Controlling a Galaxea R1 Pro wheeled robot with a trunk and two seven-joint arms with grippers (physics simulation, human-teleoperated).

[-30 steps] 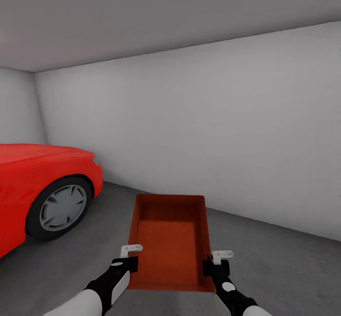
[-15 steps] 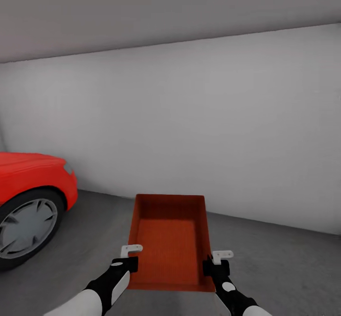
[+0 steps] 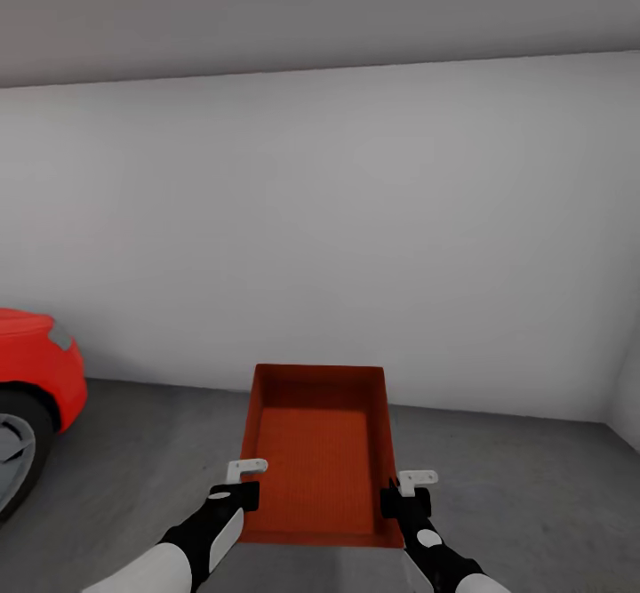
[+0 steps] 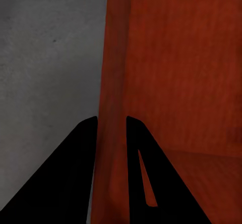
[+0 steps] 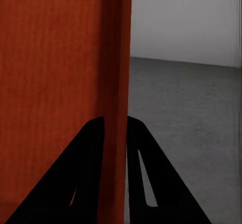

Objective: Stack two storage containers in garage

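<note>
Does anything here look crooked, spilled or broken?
Nothing stands out. The storage container is held level above the concrete floor, its side walls pinched by the left pincer and right pincer; it looks empty and undamaged.

Garage, red car (image 3: 36,371), grey concrete floor (image 3: 533,486), bare white walls (image 3: 356,237)

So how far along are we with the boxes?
One box is in the garage, carried above the floor, the left pincer and right pincer each clamping a side wall. No second box appears. Left: set this one down and stack the other on top.
</note>
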